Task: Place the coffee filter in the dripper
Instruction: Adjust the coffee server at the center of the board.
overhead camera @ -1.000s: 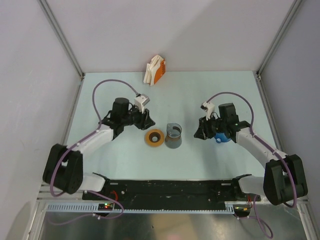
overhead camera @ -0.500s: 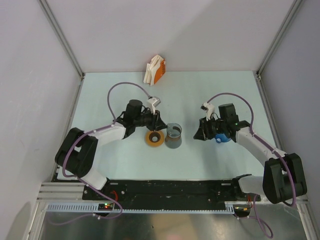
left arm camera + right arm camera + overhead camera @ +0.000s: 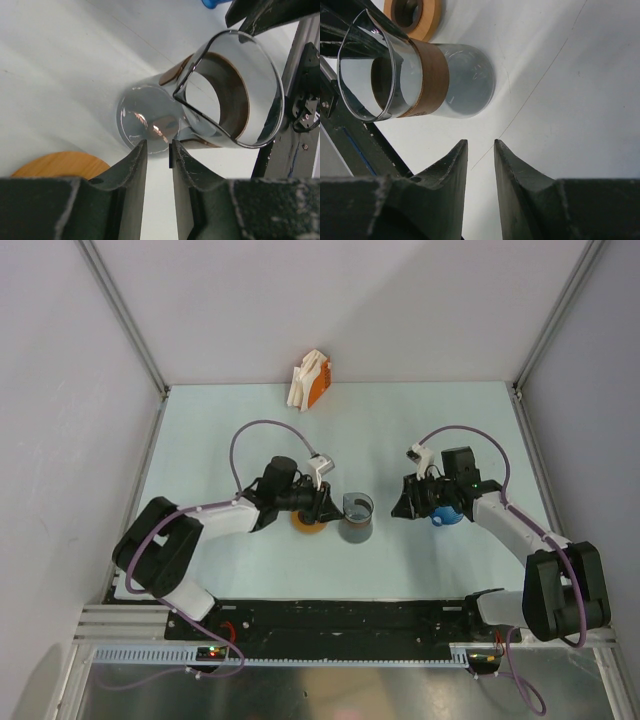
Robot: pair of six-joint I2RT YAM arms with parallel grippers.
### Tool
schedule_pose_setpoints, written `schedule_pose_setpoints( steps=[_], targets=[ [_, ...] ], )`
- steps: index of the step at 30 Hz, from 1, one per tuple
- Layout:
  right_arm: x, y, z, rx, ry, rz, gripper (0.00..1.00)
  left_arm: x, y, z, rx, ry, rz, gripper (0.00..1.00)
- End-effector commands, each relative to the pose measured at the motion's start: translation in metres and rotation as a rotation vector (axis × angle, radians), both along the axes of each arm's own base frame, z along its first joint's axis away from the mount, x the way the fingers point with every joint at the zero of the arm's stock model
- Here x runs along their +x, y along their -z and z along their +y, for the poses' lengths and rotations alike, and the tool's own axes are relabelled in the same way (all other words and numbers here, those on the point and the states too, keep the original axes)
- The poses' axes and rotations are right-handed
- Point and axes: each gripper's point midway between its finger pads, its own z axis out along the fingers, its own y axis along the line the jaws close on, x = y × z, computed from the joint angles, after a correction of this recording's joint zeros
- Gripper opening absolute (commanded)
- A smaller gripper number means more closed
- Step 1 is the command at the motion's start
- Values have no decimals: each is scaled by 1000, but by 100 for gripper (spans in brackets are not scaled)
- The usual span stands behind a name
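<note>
Jaws on both arms narrowly parted, pinching nothing, left pair just beside the base of the glass cup [image 3: 150,122]

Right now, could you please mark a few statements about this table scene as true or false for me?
1. The dripper sits inside the glass cup. False: it sits apart, off to the cup's right in the top view.
2. The orange ring lies flat beside the glass cup. True.
3. The left gripper holds the cup. False: its jaws are narrowly apart with nothing between them.
4. The white-and-orange pack stands at the far edge. True.
</note>
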Motion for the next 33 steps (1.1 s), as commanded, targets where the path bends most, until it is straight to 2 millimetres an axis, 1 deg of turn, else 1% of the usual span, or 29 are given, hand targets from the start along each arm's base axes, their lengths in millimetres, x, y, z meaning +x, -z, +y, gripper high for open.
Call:
schedule_pose_setpoints(
  steps=[1, 11, 15, 17, 18, 20, 22, 24, 26, 28, 31, 33],
  targets=[
    [-2, -1, 2, 18, -9, 14, 32, -9, -10, -8, -52, 41, -31, 31],
    [0, 2, 1, 11, -6, 17, 33, -41, -26, -31, -85, 131, -107, 31],
    [0, 2, 1, 11, -3, 16, 33, -45, -28, -32, -87, 137, -124, 33],
    [0, 2, 3, 12, -7, 16, 33, -46, -27, -28, -84, 136, -138, 35],
    [-1, 3, 4, 11, -12, 17, 33, -48, -27, -25, -83, 140, -141, 37],
    [-5, 4, 8, 7, -31, 18, 33, -49, -27, -14, -79, 142, -147, 45],
    [-9, 5, 13, 2, -58, 16, 33, -48, -27, 1, -74, 135, -149, 54],
    [-13, 4, 16, 4, -97, 5, 36, -41, -28, 20, -69, 110, -156, 63],
    [-18, 0, 13, 0, -140, -20, 41, -36, -33, 37, -72, 81, -168, 70],
    [-25, -2, 4, -17, -202, -66, 47, -30, -39, 53, -67, 55, -186, 76],
    [-33, -4, -7, -53, -320, -179, 54, -21, -52, 75, -66, 18, -224, 81],
    [-36, -6, -4, -40, -387, -251, 60, -15, -62, 86, -76, -6, -261, 83]
  ],
)
